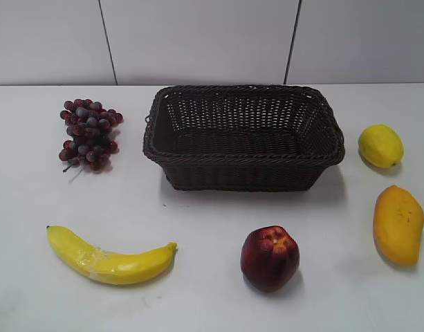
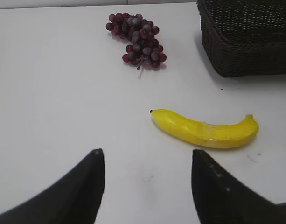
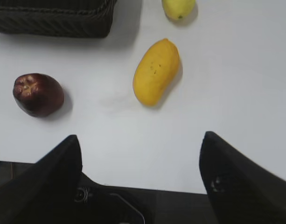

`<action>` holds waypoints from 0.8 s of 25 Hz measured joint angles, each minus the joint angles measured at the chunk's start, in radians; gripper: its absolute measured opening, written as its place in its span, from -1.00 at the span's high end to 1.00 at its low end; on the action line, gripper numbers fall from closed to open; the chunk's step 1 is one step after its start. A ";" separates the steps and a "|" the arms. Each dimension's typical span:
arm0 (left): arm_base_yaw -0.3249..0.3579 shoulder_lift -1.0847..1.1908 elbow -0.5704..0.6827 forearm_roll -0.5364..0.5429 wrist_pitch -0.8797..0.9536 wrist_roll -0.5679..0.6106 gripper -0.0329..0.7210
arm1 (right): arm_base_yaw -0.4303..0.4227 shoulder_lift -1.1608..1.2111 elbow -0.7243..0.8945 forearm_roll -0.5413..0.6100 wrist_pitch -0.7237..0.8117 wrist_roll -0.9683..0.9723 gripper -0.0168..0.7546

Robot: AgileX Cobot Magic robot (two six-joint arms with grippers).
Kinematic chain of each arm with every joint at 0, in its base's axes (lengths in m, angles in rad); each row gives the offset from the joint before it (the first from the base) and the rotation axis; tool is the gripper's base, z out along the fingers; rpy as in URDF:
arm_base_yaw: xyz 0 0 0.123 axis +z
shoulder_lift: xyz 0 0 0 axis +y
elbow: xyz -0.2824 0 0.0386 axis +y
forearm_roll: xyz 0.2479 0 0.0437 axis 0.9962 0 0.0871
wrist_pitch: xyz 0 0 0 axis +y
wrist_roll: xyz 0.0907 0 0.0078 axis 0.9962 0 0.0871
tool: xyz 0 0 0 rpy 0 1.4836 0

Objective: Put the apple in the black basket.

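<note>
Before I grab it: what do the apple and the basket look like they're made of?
Apple: probably plastic or foam replica; its dark red skin is glossy with a lumpy, moulded-looking top. Black basket: woven wicker or plastic rattan, matte dark brown-black, with open-weave sides and a braided rim.

Counter [image 1: 212,290] holds six items: one apple [image 1: 270,257], one black basket [image 1: 243,137] (nothing inside it), one banana [image 1: 109,258], one grape bunch [image 1: 89,133], one lemon [image 1: 380,145], one mango [image 1: 398,224]. Five fruits total, one container.
</note>
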 joint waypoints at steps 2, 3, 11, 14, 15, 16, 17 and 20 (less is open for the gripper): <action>0.000 0.000 0.000 0.000 0.000 0.001 -0.27 | 0.000 0.077 -0.014 0.030 -0.001 -0.019 -0.58; 0.000 0.000 0.000 0.000 0.000 0.002 -0.29 | 0.000 0.116 -0.019 0.046 -0.003 -0.032 -0.58; 0.000 0.000 0.000 -0.001 0.000 0.000 -0.62 | 0.138 0.352 -0.065 0.131 -0.096 -0.029 -0.58; 0.000 0.000 0.000 -0.002 0.000 0.002 -0.67 | 0.264 0.437 -0.070 0.124 -0.148 0.033 -0.58; 0.000 0.000 0.000 -0.002 0.000 0.000 -0.67 | 0.306 0.462 -0.070 0.114 -0.170 0.056 -0.58; 0.000 0.000 0.000 -0.002 0.000 0.000 -0.68 | 0.367 0.496 -0.070 0.096 -0.196 0.088 -0.58; 0.000 0.000 0.000 -0.002 0.000 0.001 -0.68 | 0.411 0.522 -0.070 0.082 -0.221 0.122 -0.58; 0.000 0.000 0.000 -0.003 0.000 0.002 -0.67 | 0.537 0.622 -0.077 0.037 -0.281 0.215 -0.58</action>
